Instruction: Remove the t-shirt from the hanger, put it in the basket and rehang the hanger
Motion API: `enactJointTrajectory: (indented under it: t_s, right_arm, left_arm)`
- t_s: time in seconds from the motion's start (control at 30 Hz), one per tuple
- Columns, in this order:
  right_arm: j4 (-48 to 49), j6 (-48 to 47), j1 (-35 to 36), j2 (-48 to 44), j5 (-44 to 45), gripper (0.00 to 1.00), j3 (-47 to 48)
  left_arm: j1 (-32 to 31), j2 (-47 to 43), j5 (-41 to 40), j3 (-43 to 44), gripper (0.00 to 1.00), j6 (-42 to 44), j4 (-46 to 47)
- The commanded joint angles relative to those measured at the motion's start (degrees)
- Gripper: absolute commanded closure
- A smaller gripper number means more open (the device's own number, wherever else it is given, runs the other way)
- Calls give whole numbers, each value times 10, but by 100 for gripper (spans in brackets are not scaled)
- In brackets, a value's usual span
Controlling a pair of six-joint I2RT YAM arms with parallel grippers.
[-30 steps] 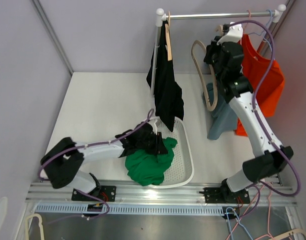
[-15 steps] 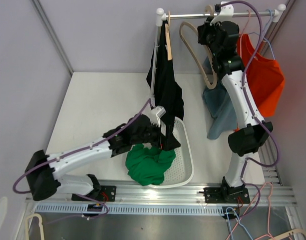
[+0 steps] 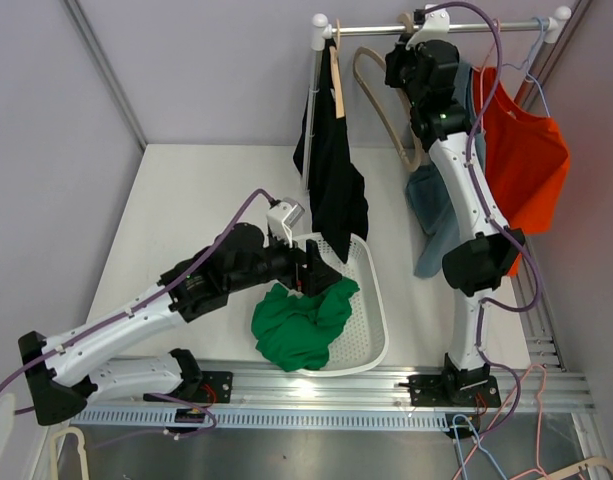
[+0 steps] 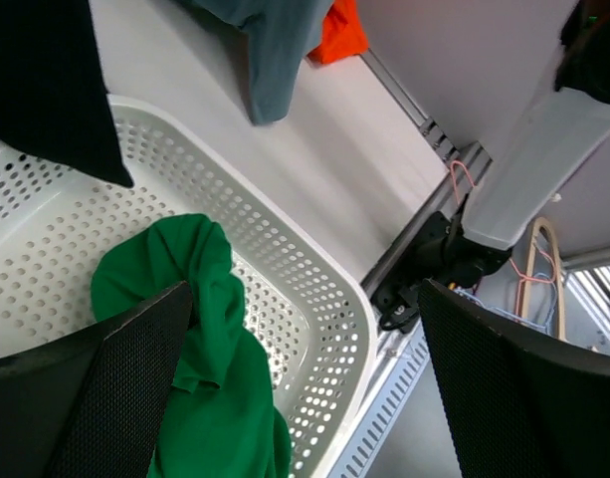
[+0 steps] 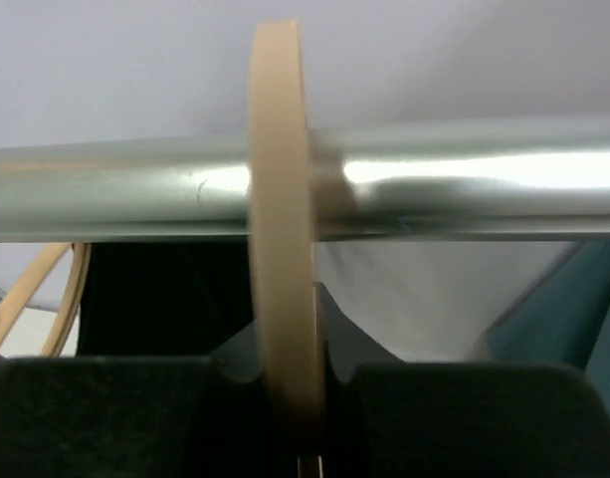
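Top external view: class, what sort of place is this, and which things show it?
Probably a robot lab cell staged for laundry work, not a home: plain partition walls, two arms bolted to an aluminium rail, a metal clothes rail with hung garments, and a white perforated basket.

Lab booth: bare walls [image 3: 206,70], aluminium rail [image 3: 336,390]

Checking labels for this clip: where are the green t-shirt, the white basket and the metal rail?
green t-shirt [image 3: 301,325], top external view, middle of the crumpled cloth.
white basket [image 3: 370,315], top external view, bare perforated right side.
metal rail [image 5: 115,189], right wrist view, bare left stretch.
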Motion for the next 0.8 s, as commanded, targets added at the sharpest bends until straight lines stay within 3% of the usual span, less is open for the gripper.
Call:
enactJointTrajectory:
  t_s: [0.0, 0.03, 0.07, 0.2, 0.3, 0.53, 0.63, 0.77]
  right_arm:
    - [-23, -8, 20, -34, 46, 85, -28]
    - [-15, -12, 24, -49, 54, 80, -45]
    - [-14, -13, 31, -77, 73, 69, -59]
    - [-39, -33, 70, -143, 151, 66, -101]
    - [-47, -100, 142, -185, 289, 44, -122]
    - [-63, -129, 235, -243, 353, 41, -160]
    - [-86, -116, 235, -221, 314, 42, -137]
    - [-136, -122, 235, -147, 295, 41, -35]
  left_arm:
    - [-3, -14, -38, 19, 0, 29, -24]
    - [-3, -15, -39, 17, 0, 31, -24]
    - [-3, -16, -58, 18, 0, 36, -27]
    - [-3, -12, -92, 21, 0, 43, -16]
    - [-3, -3, -108, 28, 1, 44, -3]
    - [-3, 25, -108, 60, 1, 48, -7]
    - [-3, 20, -102, 45, 1, 43, 3]
    - [-3, 15, -103, 36, 0, 39, 0]
